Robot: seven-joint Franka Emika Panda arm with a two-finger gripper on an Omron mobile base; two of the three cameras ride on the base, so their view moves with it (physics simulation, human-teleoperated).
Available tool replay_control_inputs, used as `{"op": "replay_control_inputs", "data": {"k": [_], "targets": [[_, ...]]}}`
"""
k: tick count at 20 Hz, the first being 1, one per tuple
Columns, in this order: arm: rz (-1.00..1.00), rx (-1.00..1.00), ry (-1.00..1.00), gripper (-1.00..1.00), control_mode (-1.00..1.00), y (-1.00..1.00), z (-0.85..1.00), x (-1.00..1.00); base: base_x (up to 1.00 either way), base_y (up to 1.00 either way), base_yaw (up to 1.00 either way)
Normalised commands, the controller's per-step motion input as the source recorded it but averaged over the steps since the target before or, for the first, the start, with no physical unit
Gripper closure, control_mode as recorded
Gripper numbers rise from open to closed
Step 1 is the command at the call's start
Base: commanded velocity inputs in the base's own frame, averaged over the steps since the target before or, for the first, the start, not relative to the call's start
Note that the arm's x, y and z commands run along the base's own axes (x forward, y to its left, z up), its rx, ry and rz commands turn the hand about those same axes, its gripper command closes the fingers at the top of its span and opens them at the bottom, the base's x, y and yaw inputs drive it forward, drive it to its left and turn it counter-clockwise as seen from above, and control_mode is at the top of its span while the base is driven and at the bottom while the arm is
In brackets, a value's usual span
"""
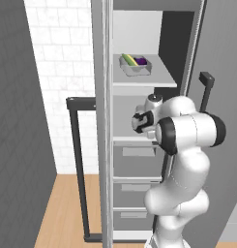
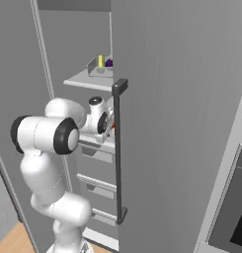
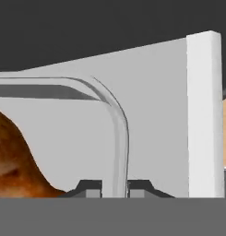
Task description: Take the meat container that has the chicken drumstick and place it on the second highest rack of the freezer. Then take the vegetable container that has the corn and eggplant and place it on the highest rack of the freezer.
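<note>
Left base view: arm is reaching into the open freezer (image 1: pixel 139 160) at the second highest rack (image 1: pixel 127 138), gripper (image 1: pixel 138 122) sitting just above that board. Vegetable container (image 1: pixel 136 65) with corn (image 1: pixel 128 60) and eggplant (image 1: pixel 140 61) is already sitting on the highest rack (image 1: pixel 154 80). Pale flat shelves, grey drawers below, white tile wall and wood floor to the left.

Right base view: gripper (image 2: pixel 108 123) is working just behind the door edge and its black bar handle (image 2: pixel 118 148). Risk, as I judge it: pulling back carelessly is going to clip the wrist on the door or handle.

Hand view: fingers (image 3: pixel 93 188) are pinching the rim of the meat container (image 3: pixel 120 138), jaws closed on the thin wall. Chicken drumstick (image 3: pixel 15 161) is lying inside, lower left. Container looks to be at the rack's level; I can't tell if it's fully resting. Risk: letting go while it's overhanging the edge is likely tipping it out; dragging on retreat is sliding it forward.
</note>
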Motion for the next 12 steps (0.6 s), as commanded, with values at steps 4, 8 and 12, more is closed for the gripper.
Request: {"op": "replay_control_inputs", "data": {"k": [4,8,12], "targets": [[-0.08,0.00,0.04,1.00,-1.00,0.00,-0.33,0.66,0.00,0.00,0.00],[-0.08,0.00,0.04,-1.00,-1.00,0.00,-0.25,0.63,0.00,0.00,0.00],[-0.08,0.00,0.00,-1.00,-1.00,0.00,-0.27,-0.21,0.00,0.00,0.00]]}}
